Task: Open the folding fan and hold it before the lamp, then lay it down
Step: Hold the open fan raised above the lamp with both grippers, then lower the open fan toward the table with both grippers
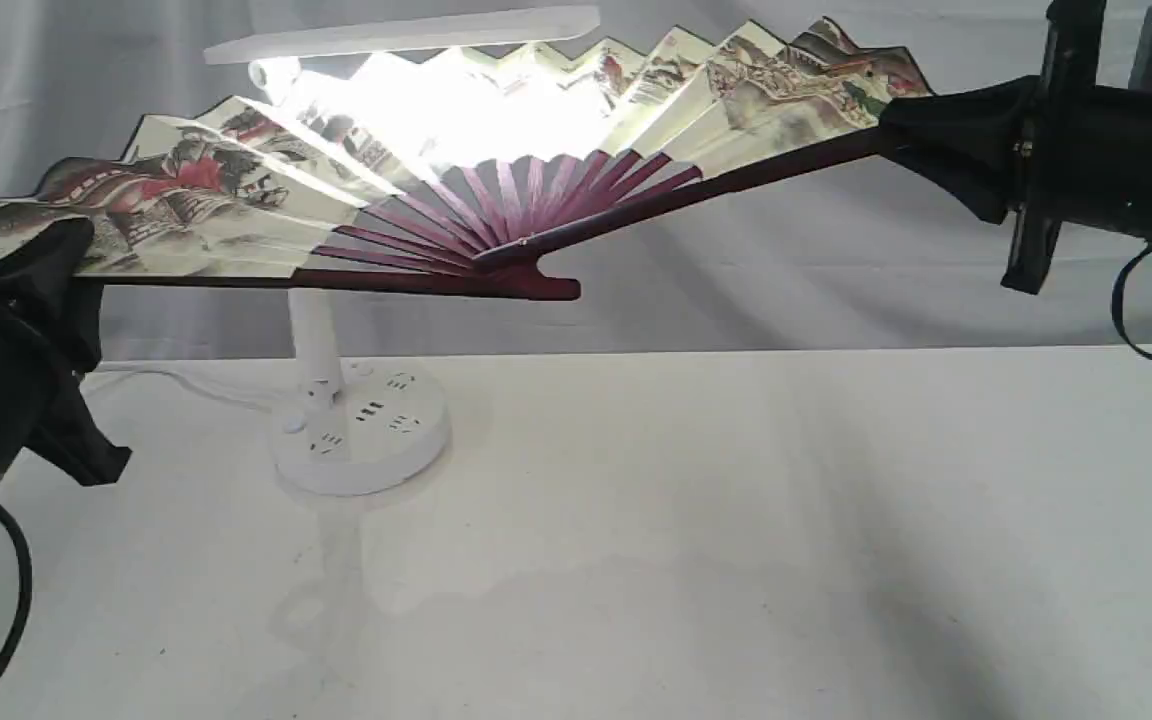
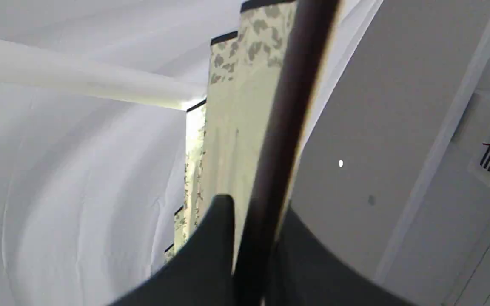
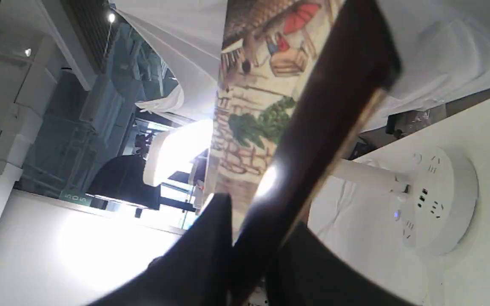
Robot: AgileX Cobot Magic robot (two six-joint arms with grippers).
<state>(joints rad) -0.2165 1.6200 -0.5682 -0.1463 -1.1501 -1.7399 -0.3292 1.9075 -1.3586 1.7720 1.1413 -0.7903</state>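
Observation:
The folding fan (image 1: 236,195) is spread wide open in the air, its painted cream pleats and maroon ribs in front of the lit lamp (image 1: 361,420), whose glowing head shines through the paper. My left gripper (image 1: 41,265) is shut on the fan's left outer rib; its wrist view shows the dark rib (image 2: 279,140) pinched between the black fingers. My right gripper (image 1: 921,130) is shut on the right outer rib (image 3: 326,127). The lamp's round base (image 3: 440,199) with sockets stands on the table below the fan.
A white table (image 1: 736,520) stretches in front of and to the right of the lamp. A white cable (image 1: 176,385) runs left from the lamp's base. Draped white cloth (image 1: 786,260) forms the backdrop.

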